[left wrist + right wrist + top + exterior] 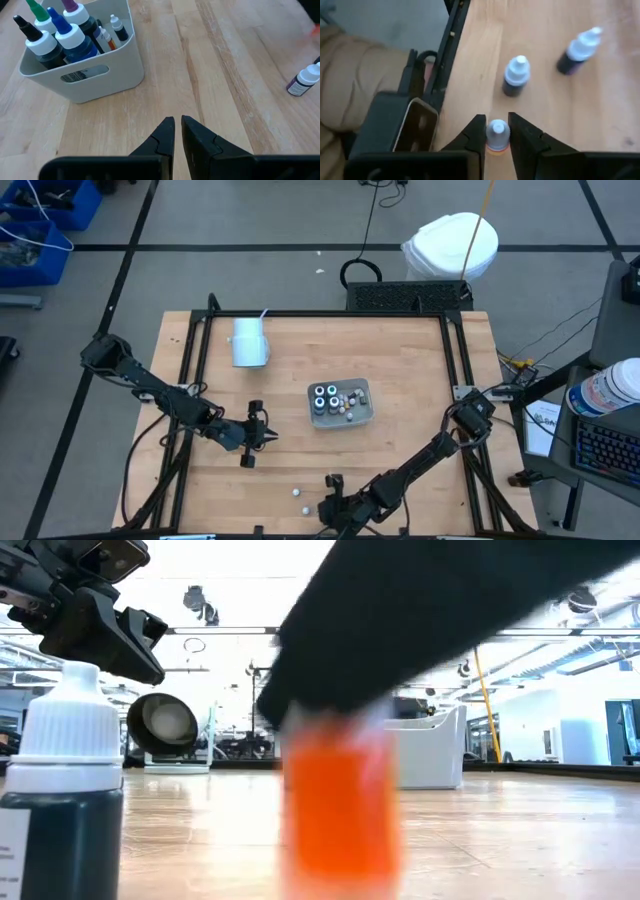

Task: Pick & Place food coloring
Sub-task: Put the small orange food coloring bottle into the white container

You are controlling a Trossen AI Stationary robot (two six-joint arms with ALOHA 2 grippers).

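Note:
A small orange food coloring bottle [497,136] with a white cap stands between the fingers of my right gripper [497,122], near the table's front edge [333,482]. Two dark-bodied bottles [516,76] [580,50] stand loose on the wood beside it. More food coloring bottles stand upright in the grey tray [362,416] at mid-table, and four of them have tall coloured tips [55,35]. My left gripper [268,435] hovers shut and empty, left of the tray [177,125]. My right gripper pinches the orange bottle at its white cap [497,129], one finger on each side. The fingers slant down onto it from above. The bottle is upright below them [340,810]; I cannot tell whether its base is clear of the table.
A white cup [250,342] lies on its side at the far left of the table, its mouth toward the near edge [165,725]. A black frame rail [451,30] borders the table close to my right gripper. Bare wood lies between the tray and the loose bottles.

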